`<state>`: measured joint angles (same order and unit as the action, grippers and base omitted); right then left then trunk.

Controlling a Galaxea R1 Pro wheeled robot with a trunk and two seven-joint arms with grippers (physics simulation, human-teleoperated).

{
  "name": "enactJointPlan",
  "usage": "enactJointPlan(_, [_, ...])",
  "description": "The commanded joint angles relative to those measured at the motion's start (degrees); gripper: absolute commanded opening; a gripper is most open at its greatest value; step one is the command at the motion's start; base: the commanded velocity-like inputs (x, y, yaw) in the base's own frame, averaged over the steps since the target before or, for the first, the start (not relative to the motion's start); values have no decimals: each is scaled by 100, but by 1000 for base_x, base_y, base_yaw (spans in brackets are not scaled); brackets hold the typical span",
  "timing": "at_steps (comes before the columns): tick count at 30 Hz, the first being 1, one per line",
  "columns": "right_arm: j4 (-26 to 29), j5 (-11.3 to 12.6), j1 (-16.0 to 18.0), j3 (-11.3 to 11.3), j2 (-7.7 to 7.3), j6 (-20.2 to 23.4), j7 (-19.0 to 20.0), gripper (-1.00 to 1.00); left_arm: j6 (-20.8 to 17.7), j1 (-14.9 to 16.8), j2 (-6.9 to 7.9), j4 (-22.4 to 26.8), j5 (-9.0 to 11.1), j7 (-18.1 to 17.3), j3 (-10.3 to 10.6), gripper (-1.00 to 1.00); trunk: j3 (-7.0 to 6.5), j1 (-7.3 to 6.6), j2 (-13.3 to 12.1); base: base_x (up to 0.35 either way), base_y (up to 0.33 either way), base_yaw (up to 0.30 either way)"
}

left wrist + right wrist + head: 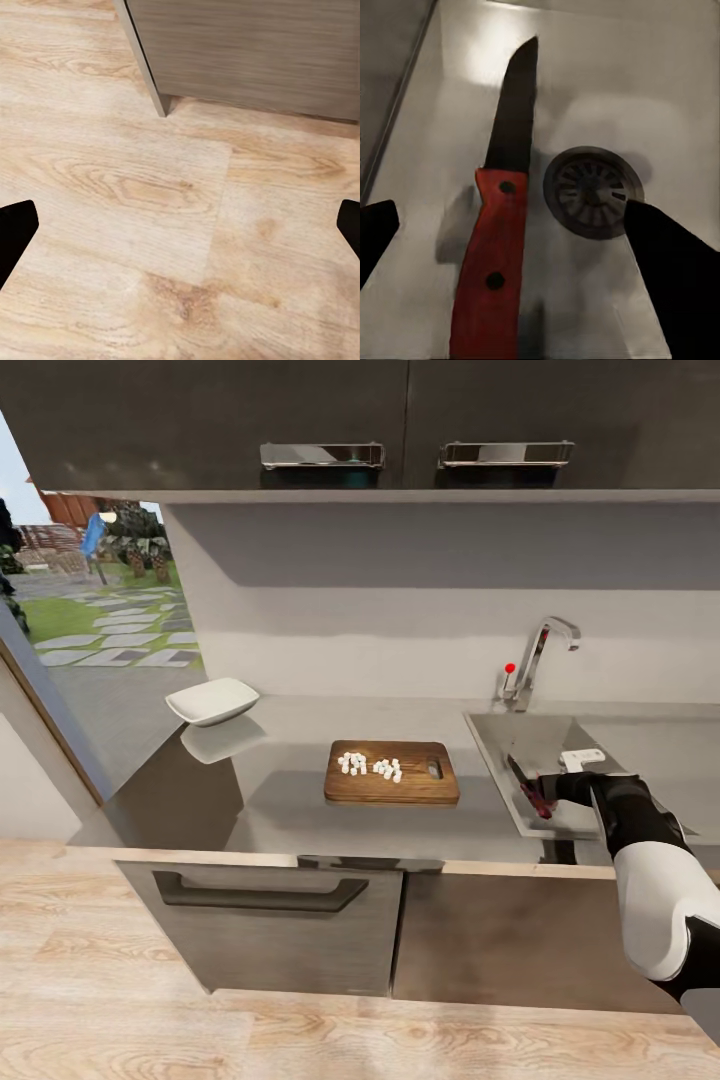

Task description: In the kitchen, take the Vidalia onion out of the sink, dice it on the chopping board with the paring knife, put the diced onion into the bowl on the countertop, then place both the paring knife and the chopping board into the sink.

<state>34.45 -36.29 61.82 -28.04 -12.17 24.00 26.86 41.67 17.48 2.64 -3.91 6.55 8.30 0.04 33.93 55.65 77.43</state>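
Two spread fingers of your right gripper (510, 247) straddle the light, stiff red-handled paring knife (495, 247); leave it in the sink and draw the gripper away.

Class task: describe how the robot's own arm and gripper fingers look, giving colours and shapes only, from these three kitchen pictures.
The right arm has a smooth, rounded white shell on its nearer segment and a black, tube-like forearm with ribbed joints. Both wrist views show plain black, blunt, wedge-shaped fingers. No cables or markings are visible.
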Motion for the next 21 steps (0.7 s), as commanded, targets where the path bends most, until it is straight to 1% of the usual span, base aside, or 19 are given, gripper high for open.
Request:
enactJointPlan(1, [9,-61,5,-29,4,9,55,100,34,10,0,-22,30,-13,5,100,5,0,3,0,0,0])
enactJointPlan(16, [91,-59,6,-45,12,8,57,100,34,10,0,-22,30,-13,5,100,5,0,3,0,0,0])
enactJointPlan(18, [212,-55,6,-57,17,15,56,100,34,10,0,-22,30,-13,5,100,5,0,3,0,0,0])
enactJointPlan(21, [827,-44,7,-45,49,53,79,100,34,10,0,-22,30,-13,5,100,5,0,3,0,0,0])
